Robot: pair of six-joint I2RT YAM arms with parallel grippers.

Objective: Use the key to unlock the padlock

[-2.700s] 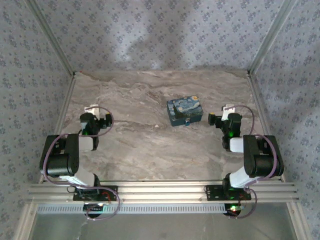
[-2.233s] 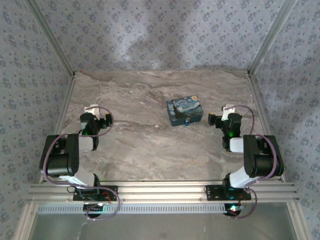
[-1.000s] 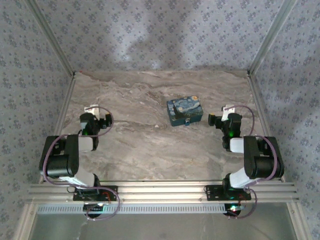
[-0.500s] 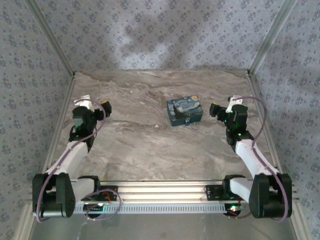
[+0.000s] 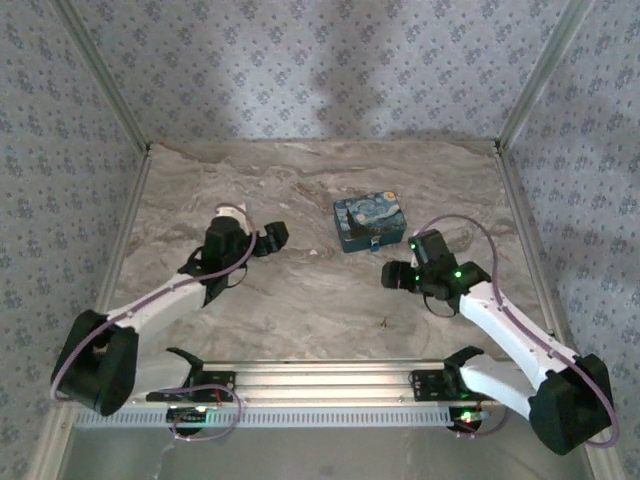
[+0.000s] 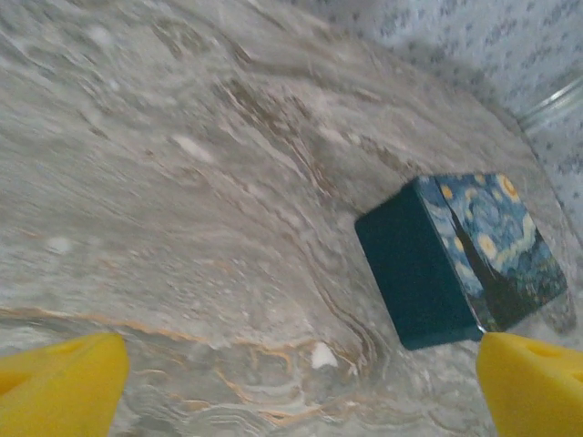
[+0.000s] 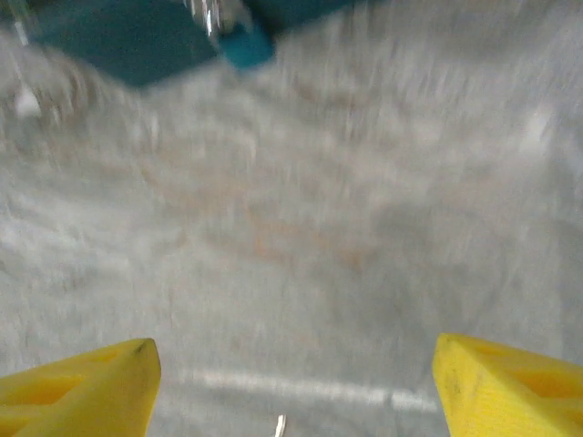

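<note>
Both sets of fingers are spread wide, holding nothing: your left gripper (image 5: 272, 236) left of the blue box (image 5: 368, 220), right gripper (image 5: 395, 275) just before it, the padlock (image 5: 371, 244) at the box's near side

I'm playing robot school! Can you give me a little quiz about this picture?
1. True or false: the left tool is open and holds nothing.
2. Fill in: the box is painted mostly ___.
3. Where is the padlock? A, on the box's lid; B, at the box's near side; C, far from the box.
Key: 1 true; 2 blue; 3 B.
</note>
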